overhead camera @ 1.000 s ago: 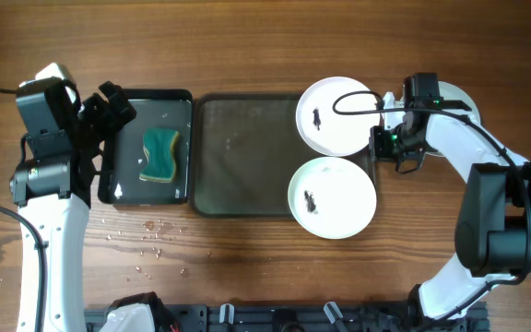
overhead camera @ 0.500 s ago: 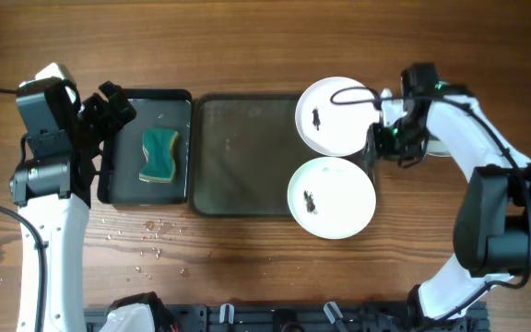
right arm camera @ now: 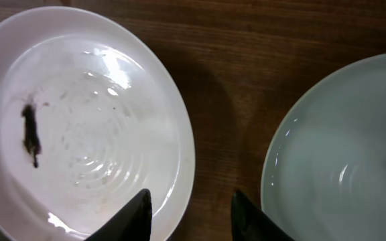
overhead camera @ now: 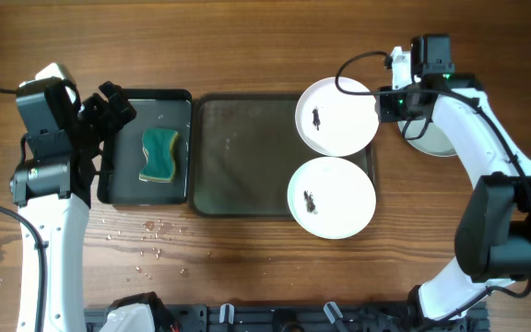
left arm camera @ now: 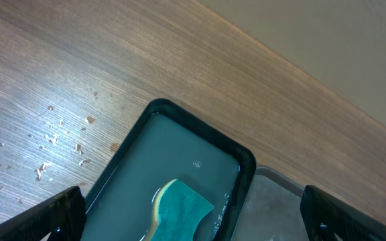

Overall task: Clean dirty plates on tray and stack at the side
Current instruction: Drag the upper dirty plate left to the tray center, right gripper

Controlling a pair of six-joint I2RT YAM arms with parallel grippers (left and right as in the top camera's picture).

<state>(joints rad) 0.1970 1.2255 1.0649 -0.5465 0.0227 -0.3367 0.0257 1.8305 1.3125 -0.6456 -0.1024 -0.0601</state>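
Two white plates with black smears rest on the right end of the dark grey-green tray (overhead camera: 238, 157): a far one (overhead camera: 337, 115) and a near one (overhead camera: 332, 197). A third, faintly bluish plate (overhead camera: 442, 140) lies on the table to the right, mostly under my right arm. My right gripper (overhead camera: 390, 106) is open and empty, above the gap between the far plate (right arm camera: 79, 127) and the bluish plate (right arm camera: 344, 154). My left gripper (overhead camera: 109, 106) is open and empty at the far left, above the black tray.
A smaller glossy black tray (overhead camera: 150, 148) left of the big tray holds a green sponge (overhead camera: 159, 155), also in the left wrist view (left arm camera: 179, 211). Crumbs (overhead camera: 150, 235) are scattered on the wooden table near the front left.
My right gripper has moved up and away from the far plate's right edge toward the back of the table. The left arm has not moved.
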